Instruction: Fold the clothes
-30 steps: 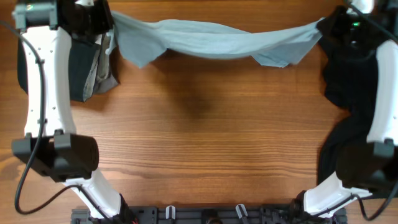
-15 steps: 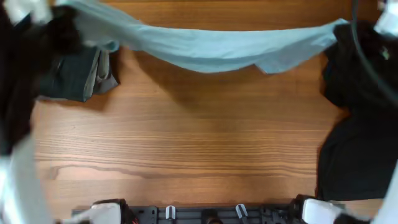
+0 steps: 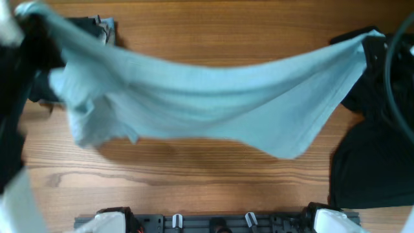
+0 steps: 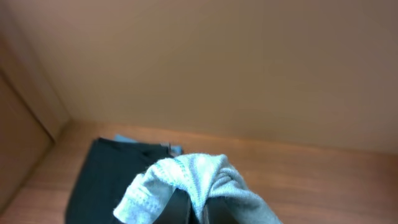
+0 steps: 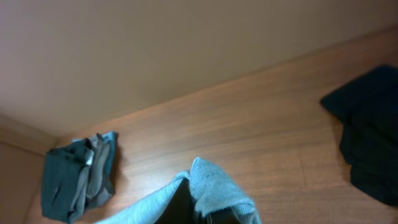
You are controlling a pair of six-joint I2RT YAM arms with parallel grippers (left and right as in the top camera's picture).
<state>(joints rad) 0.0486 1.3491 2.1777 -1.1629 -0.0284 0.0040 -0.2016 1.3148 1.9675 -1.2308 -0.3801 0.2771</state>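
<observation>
Wood-grain table (image 3: 194,188) fills the overhead view, with a plain beige wall behind it in both wrist views. A second ago the light-blue T-shirt (image 3: 207,107) was a narrow band strung along the far edge. Now it billows as a broad sheet across the middle of the table, lifted clear of the wood, its lower hem sagging toward the near right. I judge this to be a swing or shake to open the garment out before it is laid flat, so the folding itself has not yet begun.

The shirt hangs between the two arms. The left gripper (image 4: 199,210) is closed on a bunched corner of hem that mounds over its dark fingers, and the right gripper (image 5: 194,208) is likewise clamped on the opposite corner, with cloth trailing off to the left below it. In the overhead view both arms are blurred at the frame edges.

At the far left, partly under the raised cloth, sits a folded stack (image 5: 78,177) of dark and grey garments. A loose black heap (image 3: 369,175) lies at the right, just beside the shirt's right end.
</observation>
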